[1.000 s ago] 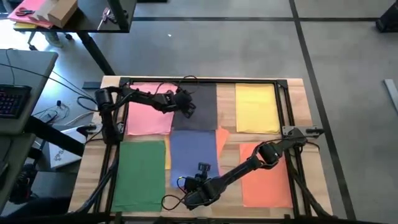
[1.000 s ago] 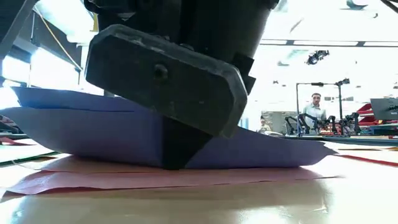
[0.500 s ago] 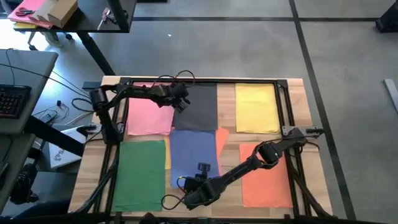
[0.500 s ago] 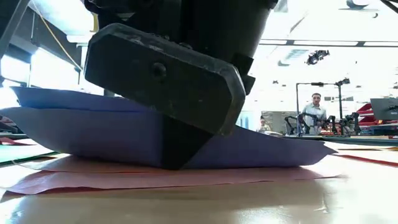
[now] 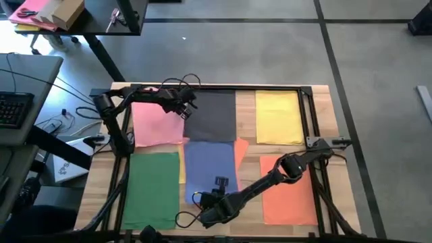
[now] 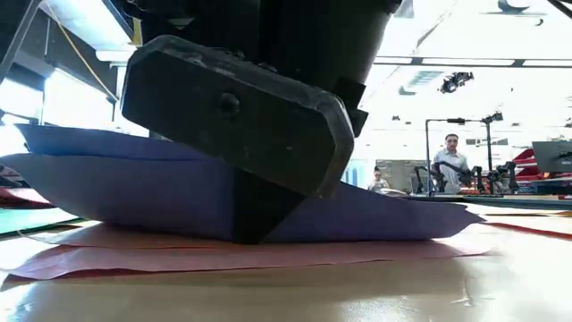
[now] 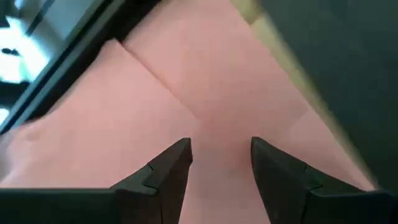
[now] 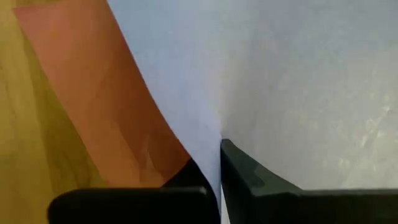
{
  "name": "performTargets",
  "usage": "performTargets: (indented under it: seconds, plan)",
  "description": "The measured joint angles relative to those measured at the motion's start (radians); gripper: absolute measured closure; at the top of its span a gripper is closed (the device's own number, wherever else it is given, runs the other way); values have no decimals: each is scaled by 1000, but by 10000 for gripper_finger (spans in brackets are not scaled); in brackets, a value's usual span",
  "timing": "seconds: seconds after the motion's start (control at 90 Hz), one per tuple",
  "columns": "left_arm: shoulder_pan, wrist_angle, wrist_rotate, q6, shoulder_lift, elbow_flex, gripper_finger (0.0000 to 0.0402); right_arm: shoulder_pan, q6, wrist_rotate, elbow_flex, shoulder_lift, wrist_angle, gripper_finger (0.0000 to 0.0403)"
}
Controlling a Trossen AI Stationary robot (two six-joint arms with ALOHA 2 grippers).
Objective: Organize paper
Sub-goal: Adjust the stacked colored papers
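Coloured paper sheets lie flat on the wooden table: pink [image 5: 160, 123], dark grey [image 5: 212, 116], yellow [image 5: 279, 117], green [image 5: 154, 189], blue [image 5: 208, 165] and orange [image 5: 291, 192]. A second orange sheet [image 6: 179, 255] lies under the blue one. My left gripper [image 5: 185, 106] stands open over the pink sheet [image 7: 186, 81], near its edge beside the dark grey sheet [image 7: 336, 56]. My right gripper [image 5: 219, 185] is shut on the blue sheet [image 6: 134, 188] at the table's near side. My right gripper pinches the blue sheet's near edge [image 8: 208, 140] between its two fingers, which come from above and point down. That edge is raised and bowed above the orange sheet, while the sheet's far part lies on the table. My left gripper: whether its fingertips touch the pink sheet, I cannot tell.
A black frame rail [image 5: 216, 86] runs around the table top, with cables along the left side. A side table with a tan box [image 5: 64, 10] stands beyond the far left corner. People [image 6: 451, 156] are in the room far behind the table.
My left gripper has gone from over the dark grey sheet toward the table's far left, and is now over the pink sheet's far right part. My right gripper and the blue sheet have kept still.
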Motion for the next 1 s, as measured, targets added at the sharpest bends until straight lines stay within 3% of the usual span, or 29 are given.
performTargets:
  seconds: [0.233,0.478,0.789,1.0]
  plan:
    - [-3,40,18,-11,-58,1,245,-2,-7,-1,0,0,0,403]
    - [-29,186,121,-17,-34,2,245,-2,-23,-2,0,0,0,403]
    - [-3,179,78,-14,21,1,245,-2,-17,-4,0,0,0,403]
    - [50,84,-27,34,-16,2,245,-2,-7,-4,0,0,-1,403]
